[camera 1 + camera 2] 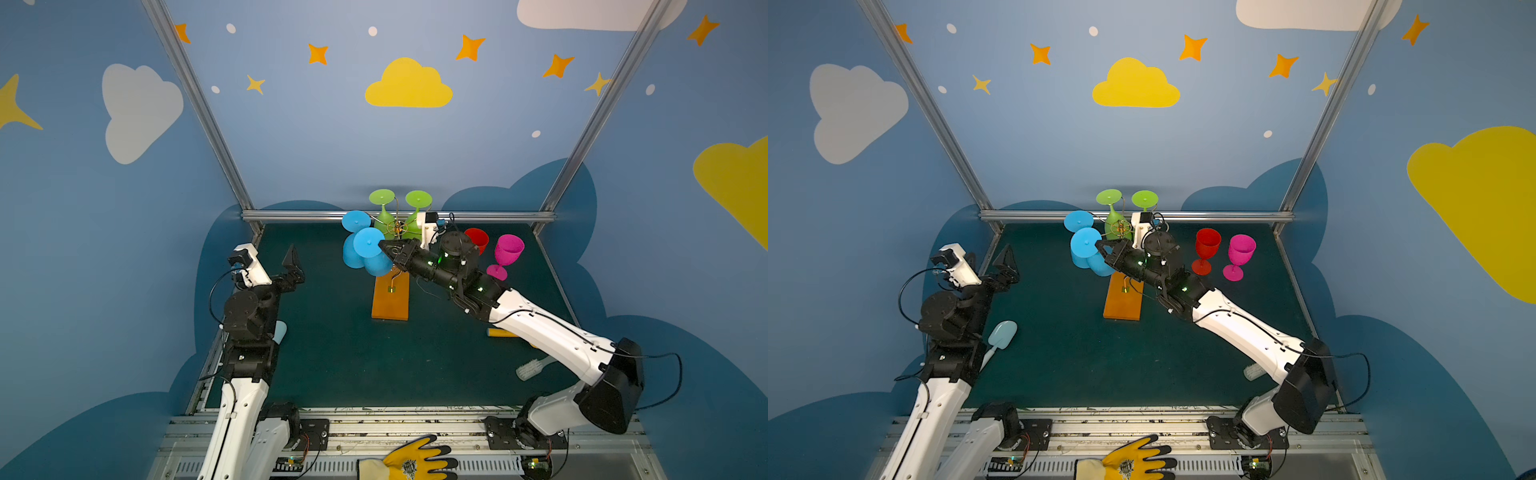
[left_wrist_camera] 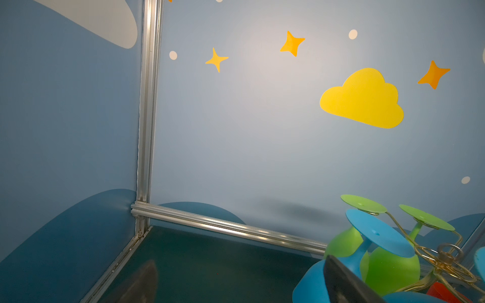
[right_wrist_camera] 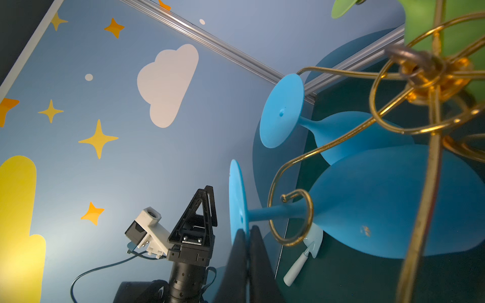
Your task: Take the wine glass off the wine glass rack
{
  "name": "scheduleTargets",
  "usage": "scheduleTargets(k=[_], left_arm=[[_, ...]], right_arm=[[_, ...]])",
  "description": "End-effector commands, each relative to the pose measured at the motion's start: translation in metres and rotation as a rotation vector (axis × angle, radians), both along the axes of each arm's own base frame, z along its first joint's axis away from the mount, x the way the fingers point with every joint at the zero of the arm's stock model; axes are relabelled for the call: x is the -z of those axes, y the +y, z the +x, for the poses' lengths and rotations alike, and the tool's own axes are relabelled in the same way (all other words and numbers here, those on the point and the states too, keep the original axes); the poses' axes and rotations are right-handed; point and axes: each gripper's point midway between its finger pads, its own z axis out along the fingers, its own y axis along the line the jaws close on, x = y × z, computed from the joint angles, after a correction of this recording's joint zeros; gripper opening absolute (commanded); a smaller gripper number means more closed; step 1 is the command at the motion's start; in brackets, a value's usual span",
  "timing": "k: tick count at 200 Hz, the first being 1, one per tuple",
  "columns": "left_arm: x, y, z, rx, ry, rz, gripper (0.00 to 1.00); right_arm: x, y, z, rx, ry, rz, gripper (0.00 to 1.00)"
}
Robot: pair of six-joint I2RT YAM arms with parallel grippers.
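Foot of blue wine glass (image 3: pixel 380 204) against closed right hand (image 3: pixel 248 230)

My right gripper (image 3: pixel 248 230) has matt black plastic fingers (image 3: pixel 236 265), without shine. The blue plastic wine glass (image 3: pixel 393 199) is matt and smooth, with one pale scuff on its bowl; the green plastic wine glasses (image 2: pixel 391 267) have the same dull, satiny skin. The thin gold wire rack (image 3: pixel 422 94) is polished metal, bright with glints, on a flat orange-brown wooden base (image 1: pixel 390 301) with a smooth, slightly shiny face. The dark green table mat (image 1: pixel 332 361) looks matt and felt-like. My right arm's white shell (image 1: pixel 548 332) is glossy plastic.
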Motion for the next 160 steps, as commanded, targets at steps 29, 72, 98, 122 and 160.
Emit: scheduleTargets(k=[29, 72, 98, 122, 160], left_arm=[[0.0, 0.002, -0.002, -0.011, 0.001, 0.01, 0.97], [0.0, 0.002, -0.002, -0.012, 0.001, 0.01, 0.97], [0.0, 0.002, -0.002, -0.011, 0.001, 0.01, 0.97], [0.0, 0.002, -0.003, -0.013, -0.001, 0.01, 0.97], [-0.001, 0.002, -0.003, -0.014, -0.002, 0.01, 0.97]], right_arm=[[-0.025, 0.0, -0.002, 0.005, -0.062, 0.039, 0.0], [-0.027, 0.005, 0.003, 0.006, -0.071, 0.037, 0.0], [-0.027, 0.007, 0.007, 0.014, -0.079, 0.033, 0.0], [-0.029, 0.007, 0.01, 0.021, -0.088, 0.028, 0.0], [-0.03, 0.002, 0.016, 0.049, -0.094, 0.022, 0.0]])
